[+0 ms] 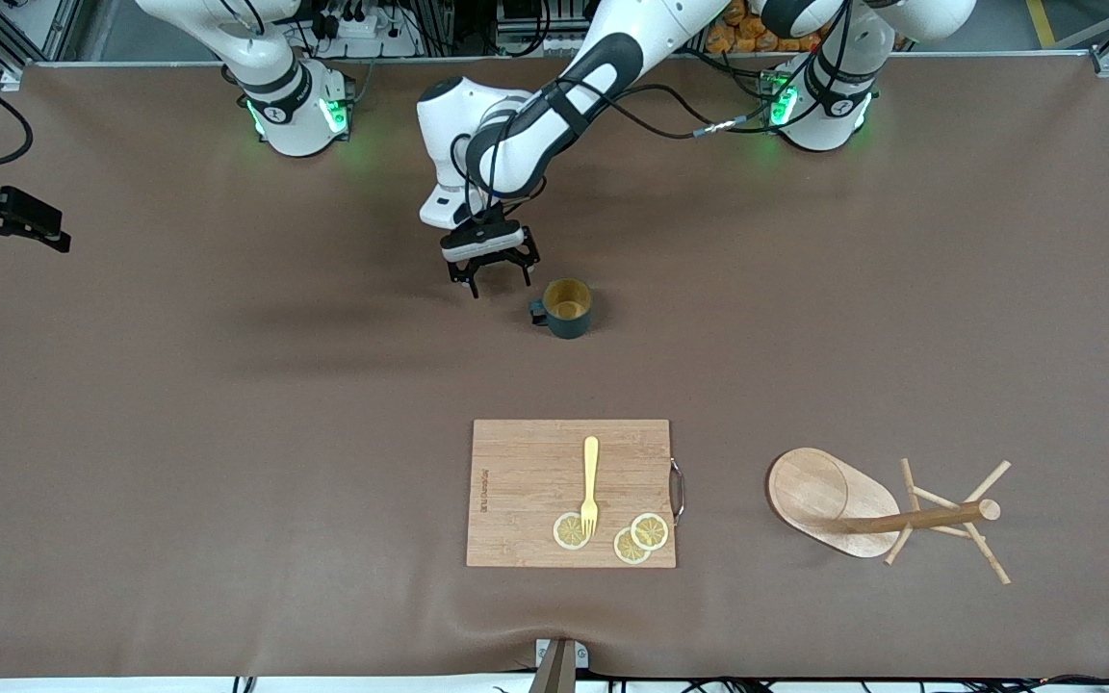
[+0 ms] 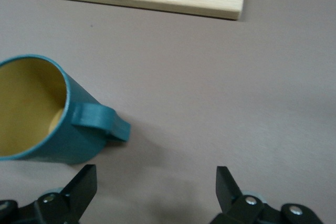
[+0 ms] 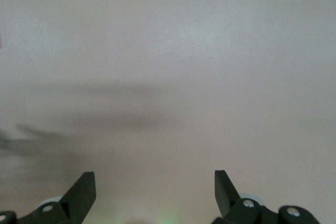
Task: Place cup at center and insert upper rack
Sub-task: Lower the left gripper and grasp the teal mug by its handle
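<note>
One cup [image 1: 568, 308] stood upright on the brown counter [image 1: 227, 433], dark teal outside and yellow inside, with one side handle. The right pincer [image 1: 30, 226] waited over the counter's edge, spread wide and empty. The left pincer [image 1: 495, 272] hung just beside the cup, also wide and empty. Nearer the camera lay one cutting board [image 1: 526, 481] carrying one fork [image 1: 590, 486] and three lemon slices [image 1: 649, 530]. One upper rack [image 1: 877, 508] stood upright toward the left arm's end.

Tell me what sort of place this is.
Likely a robotics lab: a cloth-covered table framed by aluminium rails, cables by the arm bases, and staged props, a cup, cutting board and upright upper rack.
</note>
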### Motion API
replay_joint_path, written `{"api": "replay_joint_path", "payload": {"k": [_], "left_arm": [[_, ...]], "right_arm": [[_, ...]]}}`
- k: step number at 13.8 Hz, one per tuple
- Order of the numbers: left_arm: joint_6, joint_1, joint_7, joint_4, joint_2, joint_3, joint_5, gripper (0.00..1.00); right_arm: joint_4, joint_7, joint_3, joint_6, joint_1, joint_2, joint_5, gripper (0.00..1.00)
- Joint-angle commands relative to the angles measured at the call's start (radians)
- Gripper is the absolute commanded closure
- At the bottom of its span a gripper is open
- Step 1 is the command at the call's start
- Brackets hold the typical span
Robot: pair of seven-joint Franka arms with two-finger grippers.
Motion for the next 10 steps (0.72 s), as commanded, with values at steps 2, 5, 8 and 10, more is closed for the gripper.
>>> {"api": "replay_joint_path", "payload": {"k": [2, 5, 8, 10], "left_arm": [[-0.044, -0.042, -0.018, 0.018, 0.03, 0.048, 0.046, 0.0], [-0.054, -0.044, -0.02, 0.016, 0.033, 0.049, 0.048, 0.0], [-0.059, -0.042, -0.033, 0.016, 0.035, 0.057, 0.052, 0.0], [-0.059, -0.045, -0.066, 0.018, 0.036, 0.065, 0.078, 0.0]], "right_arm": [[-0.004, -0.013, 0.0, 0.023, -0.017, -0.01, -0.014, 0.0], [-0.004, -0.013, -0.001, 0.02, -0.019, -0.009, -0.014, 0.0], [-0.004, -0.013, -0.001, 0.018, -0.02, -0.009, -0.014, 0.0], [-0.007, -0.013, -0.003, 0.015, -0.037, -0.009, -0.014, 0.0]]}}
